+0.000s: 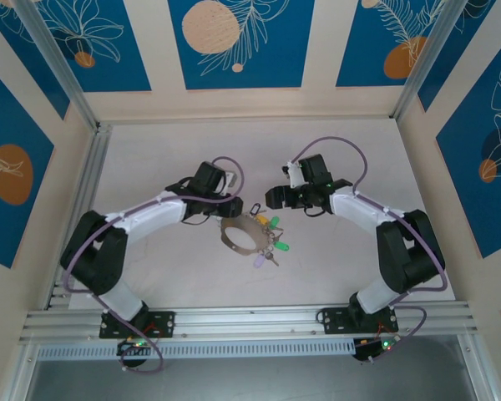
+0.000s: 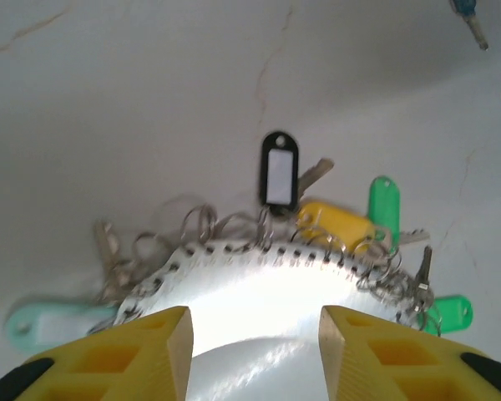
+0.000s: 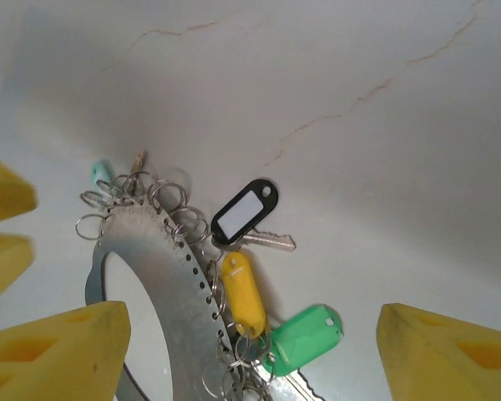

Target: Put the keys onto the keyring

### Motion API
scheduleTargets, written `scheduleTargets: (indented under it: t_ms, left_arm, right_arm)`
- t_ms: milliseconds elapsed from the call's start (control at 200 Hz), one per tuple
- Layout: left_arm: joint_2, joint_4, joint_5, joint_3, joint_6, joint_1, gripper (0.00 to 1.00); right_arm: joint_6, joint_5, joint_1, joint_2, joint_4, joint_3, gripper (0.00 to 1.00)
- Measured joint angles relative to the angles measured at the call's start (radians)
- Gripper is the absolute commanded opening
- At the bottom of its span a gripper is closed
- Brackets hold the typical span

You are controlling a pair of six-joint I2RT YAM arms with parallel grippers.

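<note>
The keyring (image 1: 238, 235) is a flat silver ring with holes along its rim, lying on the table between both arms. Small split rings hang keys along its right side (image 1: 271, 241). In the left wrist view my left gripper (image 2: 255, 338) is open, its yellow fingers (image 2: 171, 347) over the ring's band (image 2: 259, 280). Beyond it lie a black tag (image 2: 279, 171), a yellow tag (image 2: 338, 224) and a green tag (image 2: 383, 205). My right gripper (image 3: 255, 355) is open above the ring (image 3: 163, 288), with the black tag (image 3: 245, 210), yellow tag (image 3: 242, 288) and green tag (image 3: 305, 338) between its fingers.
A pale mint tag (image 2: 46, 324) lies at the ring's other side. The left gripper's yellow fingertips (image 3: 4, 225) show at the left edge of the right wrist view. The white table (image 1: 150, 167) is walled by an aluminium frame (image 1: 75, 192).
</note>
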Motion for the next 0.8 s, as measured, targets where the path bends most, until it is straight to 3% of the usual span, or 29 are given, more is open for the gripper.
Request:
scheduleTargets:
  t_ms: [300, 800]
  left_arm:
    - [0.159, -0.063, -0.079, 0.157, 0.003, -0.077, 0.37]
    - [0.283, -0.189, -0.184, 0.273, 0.023, -0.112, 0.29]
  right_arm:
    - [0.077, -0.023, -0.13, -0.08, 0.107, -0.156, 0.87]
    - [0.091, -0.078, -0.187, -0.114, 0.18, -0.206, 0.87]
